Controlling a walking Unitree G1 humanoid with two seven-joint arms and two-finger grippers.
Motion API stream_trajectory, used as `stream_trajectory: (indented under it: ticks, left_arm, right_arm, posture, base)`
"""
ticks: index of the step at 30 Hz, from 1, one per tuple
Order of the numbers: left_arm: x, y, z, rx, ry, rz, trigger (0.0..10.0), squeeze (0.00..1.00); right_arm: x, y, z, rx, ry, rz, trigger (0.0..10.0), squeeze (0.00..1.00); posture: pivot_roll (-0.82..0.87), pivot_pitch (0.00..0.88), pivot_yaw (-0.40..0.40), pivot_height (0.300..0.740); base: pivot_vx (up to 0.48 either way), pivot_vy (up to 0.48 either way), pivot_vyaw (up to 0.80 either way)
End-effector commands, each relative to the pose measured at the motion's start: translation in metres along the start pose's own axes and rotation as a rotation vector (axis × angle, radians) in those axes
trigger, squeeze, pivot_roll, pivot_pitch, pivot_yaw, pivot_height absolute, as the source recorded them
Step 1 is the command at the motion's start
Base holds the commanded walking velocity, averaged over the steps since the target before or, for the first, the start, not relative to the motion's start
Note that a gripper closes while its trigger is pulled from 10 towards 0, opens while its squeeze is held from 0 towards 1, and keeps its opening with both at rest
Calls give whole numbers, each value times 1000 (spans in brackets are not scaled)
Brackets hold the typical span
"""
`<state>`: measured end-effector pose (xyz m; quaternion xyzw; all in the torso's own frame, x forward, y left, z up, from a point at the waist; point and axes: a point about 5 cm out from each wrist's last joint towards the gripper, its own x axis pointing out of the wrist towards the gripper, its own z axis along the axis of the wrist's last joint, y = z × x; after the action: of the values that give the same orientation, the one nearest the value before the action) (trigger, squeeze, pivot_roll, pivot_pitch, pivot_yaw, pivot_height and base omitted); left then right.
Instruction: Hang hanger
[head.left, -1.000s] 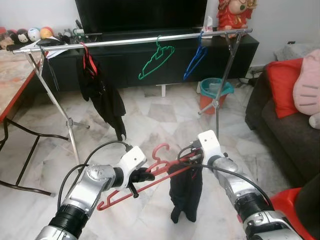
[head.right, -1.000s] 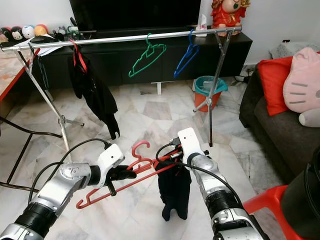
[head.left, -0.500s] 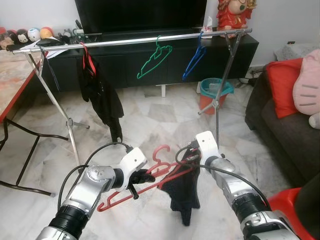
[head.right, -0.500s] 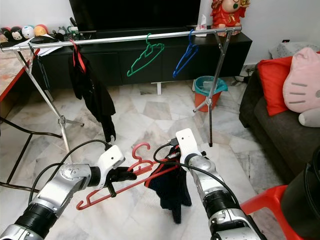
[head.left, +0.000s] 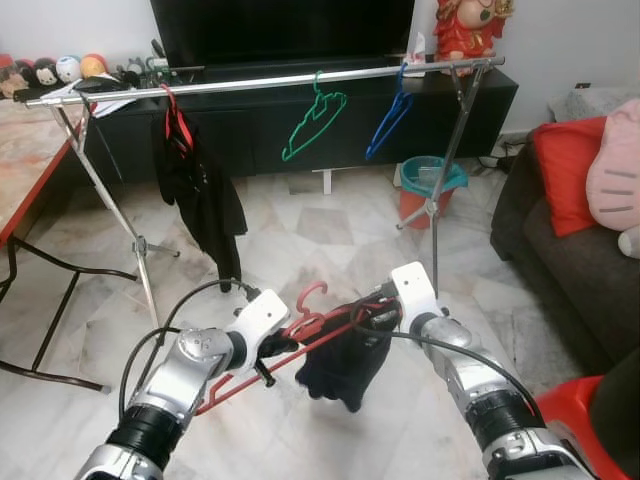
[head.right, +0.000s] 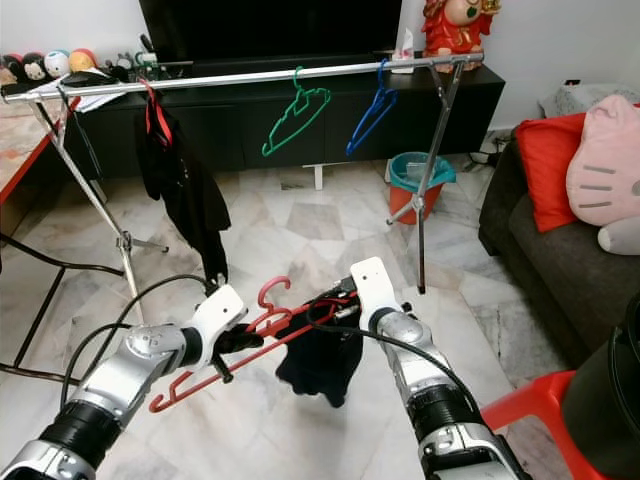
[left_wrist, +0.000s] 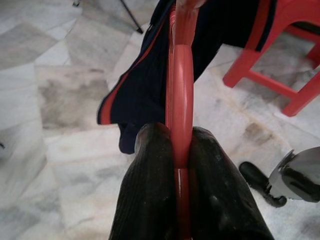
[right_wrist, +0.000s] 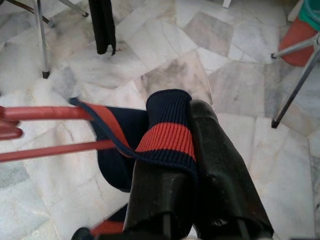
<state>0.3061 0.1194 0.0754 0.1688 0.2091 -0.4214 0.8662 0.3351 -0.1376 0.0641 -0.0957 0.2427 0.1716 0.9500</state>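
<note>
Grip comes first: your left end effector (head.left: 272, 346) is clamped on the flat bar of the red hanger (head.left: 300, 333), fingers (left_wrist: 150, 165) pressed to either side of it, and your right end effector (head.left: 378, 317) is pinched on the ribbed navy-and-red cuff (right_wrist: 167, 132) of the dark garment (head.left: 340, 365). You hold the hanger low in front of the body, tilted, its hook pointing up and away, well short of the clothes rail (head.left: 260, 82).

The garment is bunched to the right half of the hanger and sags below it. If you let go of the cuff before the cloth sits over both shoulders, it will likely slide off onto the marble floor (head.left: 300, 230). Pulling the cuff too hard could twist the hanger in the left grip, since you hold only a thin bar.

On the way up, the dangling cloth could catch the black garment (head.left: 200, 195) already hung at the left of the rail, or knock the green hanger (head.left: 313, 125) and the blue hanger (head.left: 390, 112). Aim for the bare rail between the black garment and the green one, and mind the rack's slanted leg (head.left: 445, 165).
</note>
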Motion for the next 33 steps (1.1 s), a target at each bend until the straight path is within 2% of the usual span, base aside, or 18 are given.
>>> stream_trajectory:
  ticks: [1,6,8,13,20,25,28,31,33]
  left_arm:
    - [-1,0,8,16,-38,-18,10000,0]
    - [-3,-7,10,-11,-69,-95,10000,0]
    - [-6,-8,10,-22,-80,-128,10000,0]
    - [-7,-7,10,-19,-78,-139,10000,0]
    - [-4,-2,9,-21,-68,-93,10000,0]
    - [0,0,7,-10,-45,-48,10000,0]
    - [3,4,7,11,-34,18,10000,0]
    - [6,3,9,-6,-46,16,10000,0]
    - [7,1,10,-3,-50,11,10000,0]
  right_arm:
    - [-1,2,3,-13,-12,13,10000,0]
    - [-1,4,5,-18,-18,30,10000,0]
    - [-2,-1,7,-30,-24,18,10000,0]
    - [-4,-3,11,-39,-35,18,10000,0]
    - [-12,-3,22,-47,-76,27,10000,0]
    - [-24,-3,27,-63,-97,36,10000,0]
    - [-33,0,36,-62,-130,40,10000,0]
    - [-40,5,36,-155,-117,74,10000,0]
    - [-44,7,34,-169,-110,93,10000,0]
  posture:
    - [28,0,32,740]
    - [26,0,33,740]
    - [26,0,35,740]
    - [25,0,35,740]
    - [19,0,36,740]
    - [8,0,39,740]
    - [8,0,39,740]
    - [7,0,37,740]
    - [3,0,36,740]
  base:
    - [0,0,0]
    - [0,0,0]
    - [0,0,0]
    - [0,0,0]
    - [0,0,0]
    - [0,0,0]
    - [0,0,0]
    - [0,0,0]
    - [0,0,0]
